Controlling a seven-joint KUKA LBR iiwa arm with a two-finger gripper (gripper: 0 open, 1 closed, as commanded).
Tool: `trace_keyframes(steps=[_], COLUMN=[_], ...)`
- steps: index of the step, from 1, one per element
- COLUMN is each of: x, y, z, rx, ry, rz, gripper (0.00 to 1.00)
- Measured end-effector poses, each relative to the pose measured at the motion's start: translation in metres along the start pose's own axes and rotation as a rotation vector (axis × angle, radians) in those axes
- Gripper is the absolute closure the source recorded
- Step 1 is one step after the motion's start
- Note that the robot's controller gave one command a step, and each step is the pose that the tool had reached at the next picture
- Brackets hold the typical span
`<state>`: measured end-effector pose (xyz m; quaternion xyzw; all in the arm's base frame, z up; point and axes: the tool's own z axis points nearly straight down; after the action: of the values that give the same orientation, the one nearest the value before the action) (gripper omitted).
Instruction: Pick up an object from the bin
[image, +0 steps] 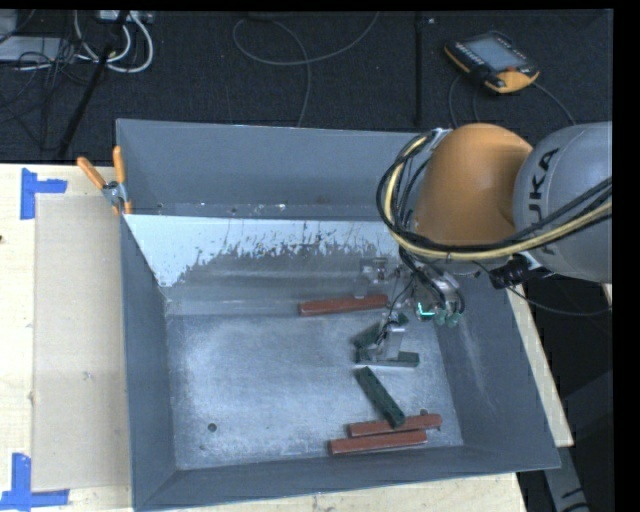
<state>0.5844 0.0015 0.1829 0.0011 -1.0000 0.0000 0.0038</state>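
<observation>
Grey arm in from right, orange wrist cover, pincer angled down-left

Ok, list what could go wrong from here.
1. The gripper sits low over dark green sticks lying flat on the bin floor; one may skid away rather than lift.
2. Another green stick lies close toward the front wall, a brown stick close toward the back; either could get knocked.

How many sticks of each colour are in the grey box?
Reddish-brown bars: 3 (one at the back, two at the front)
Dark green bars: 3 (one in the open, two partly hidden under the gripper)
Total: 6
</observation>
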Motion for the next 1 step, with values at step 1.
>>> trace_keyframes(steps=[1], x=[-0.0016], y=[0.0000], z=[-0.0038], rx=[0.000], ry=[-0.007], rz=[0.000], gripper=[0.00])
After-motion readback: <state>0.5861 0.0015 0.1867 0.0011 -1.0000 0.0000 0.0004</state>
